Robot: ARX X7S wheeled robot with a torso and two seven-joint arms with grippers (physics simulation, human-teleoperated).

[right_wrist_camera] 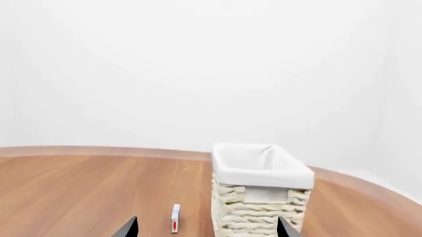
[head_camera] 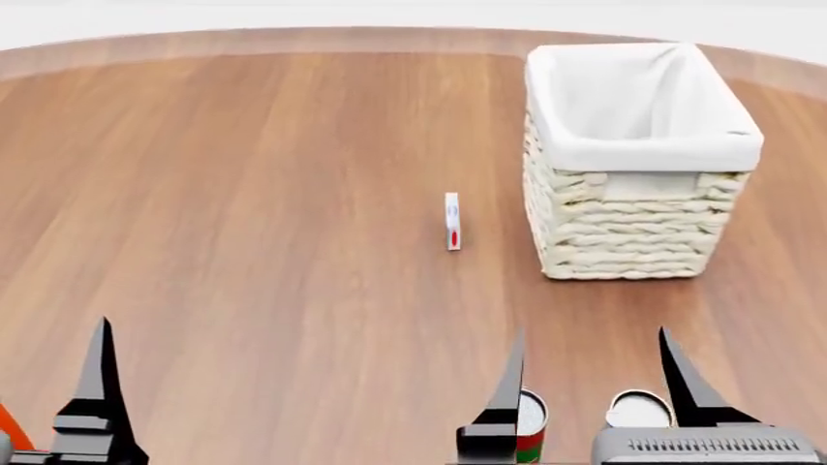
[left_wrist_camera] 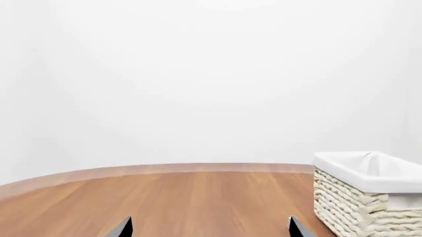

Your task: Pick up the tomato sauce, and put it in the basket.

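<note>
The tomato sauce [head_camera: 532,426] is a small can with a red and green label and a silver top, at the head view's bottom edge. It stands just beside the inner finger of my right gripper [head_camera: 591,334], which is open and holds nothing. In the right wrist view the right gripper [right_wrist_camera: 207,227] faces the basket [right_wrist_camera: 260,197], and the can is out of sight there. The cream wicker basket [head_camera: 640,145] with its white liner stands at the far right of the table. My left gripper [left_wrist_camera: 209,228] is open over bare wood, with one finger [head_camera: 101,383] showing at the head view's lower left.
A second can [head_camera: 637,410], only its silver top visible, sits next to the tomato sauce under the right gripper. A small white and red box [head_camera: 452,221] stands left of the basket. An orange sliver [head_camera: 8,428] shows at the bottom left corner. The round wooden table's edge [head_camera: 259,41] curves at the back.
</note>
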